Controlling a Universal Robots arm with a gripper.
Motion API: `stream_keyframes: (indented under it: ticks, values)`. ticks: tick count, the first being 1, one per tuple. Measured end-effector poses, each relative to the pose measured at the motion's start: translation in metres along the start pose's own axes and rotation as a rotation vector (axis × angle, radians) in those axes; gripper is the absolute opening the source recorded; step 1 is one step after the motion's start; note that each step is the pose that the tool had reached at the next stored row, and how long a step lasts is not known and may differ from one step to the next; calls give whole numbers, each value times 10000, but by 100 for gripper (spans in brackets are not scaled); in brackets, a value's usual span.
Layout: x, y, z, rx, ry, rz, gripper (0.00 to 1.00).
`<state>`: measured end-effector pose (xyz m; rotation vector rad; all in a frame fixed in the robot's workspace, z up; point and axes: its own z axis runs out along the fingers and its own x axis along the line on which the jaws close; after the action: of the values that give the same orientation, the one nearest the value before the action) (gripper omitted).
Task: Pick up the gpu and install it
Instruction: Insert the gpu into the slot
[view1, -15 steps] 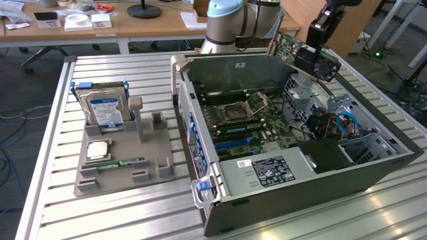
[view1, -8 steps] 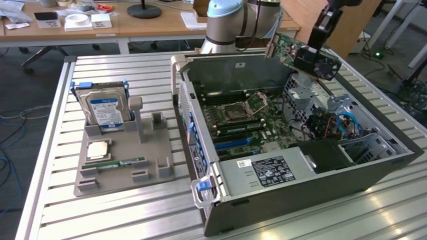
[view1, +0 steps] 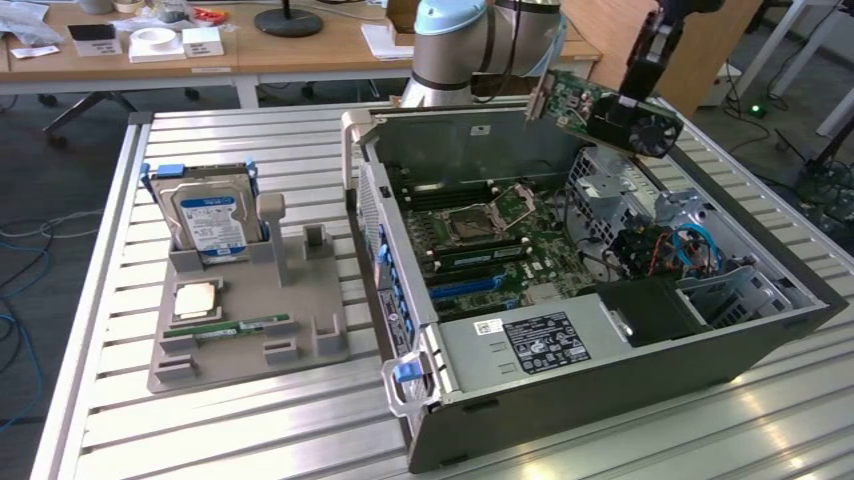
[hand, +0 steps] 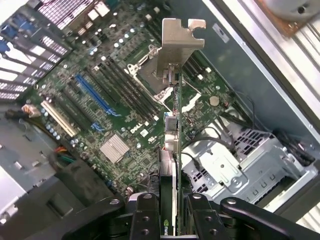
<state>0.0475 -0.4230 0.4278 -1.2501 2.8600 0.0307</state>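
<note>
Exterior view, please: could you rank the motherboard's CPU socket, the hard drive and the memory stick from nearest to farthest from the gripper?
1. CPU socket: inside the open case, below the gripper, which holds the gpu.
2. Hard drive: upright in the grey holder, toward the exterior view's left.
3. Memory stick: lying flat near the holder's front, farthest.

Saw a pale slatted metal table (view1: 240, 430) up front, grey carpet floor (view1: 54, 170) with loose blue cables (view1: 19, 243) at the exterior view's left, cluttered wooden desks (view1: 307, 55) behind, bright glare on the slats.
</note>
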Motion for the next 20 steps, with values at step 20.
stream_keyframes:
  ticks: [20]
  values:
    - [0, 0, 7, -77, 44, -3343, 26]
